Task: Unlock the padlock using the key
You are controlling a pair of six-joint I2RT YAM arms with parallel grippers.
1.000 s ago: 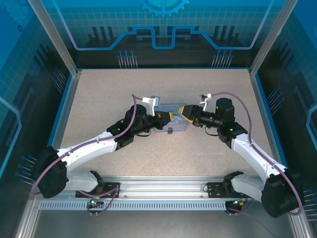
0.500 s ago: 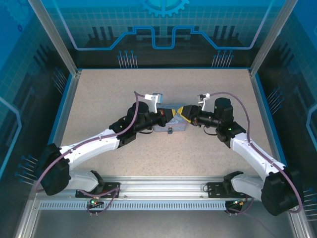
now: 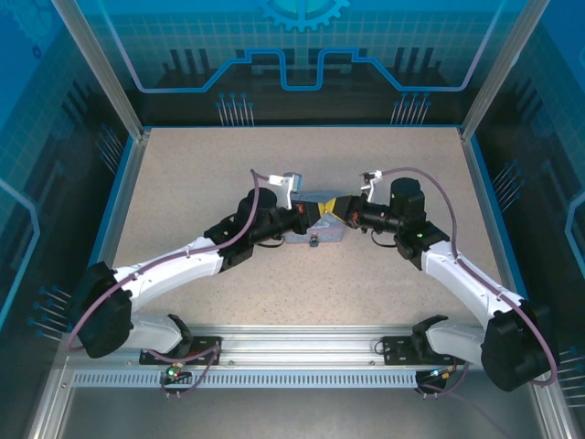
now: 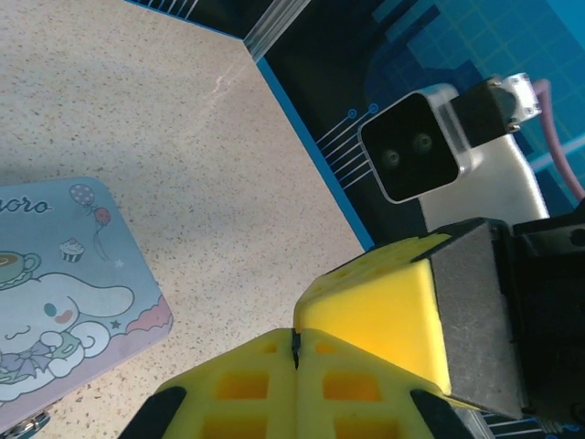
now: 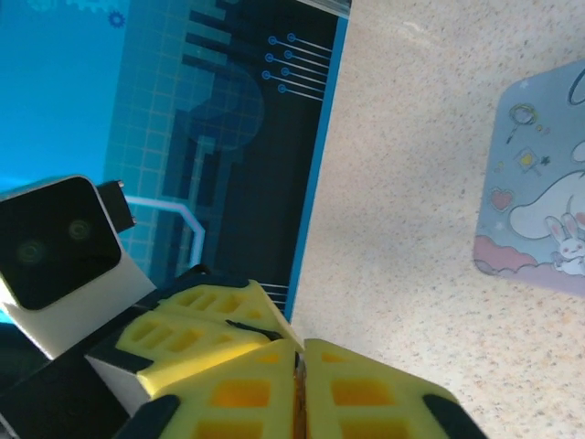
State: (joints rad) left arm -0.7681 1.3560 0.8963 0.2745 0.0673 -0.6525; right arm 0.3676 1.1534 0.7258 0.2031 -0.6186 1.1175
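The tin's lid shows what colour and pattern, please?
Tin: pale blue, white cartoon character; left wrist view.

Open speckled beige tabletop (image 3: 201, 174) left, right and far. Centre's crowded: the pale blue rectangular cartoon tin (image 4: 55, 302) lies flat, left gripper (image 3: 322, 212) and right gripper (image 3: 341, 208) meeting tip to tip over it.

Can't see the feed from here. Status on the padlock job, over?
Both shut, left gripper and right gripper tip to tip over tin. Small dark padlock at tin's near edge, untouched. Can't make out the key. Tin crowds the padlock.
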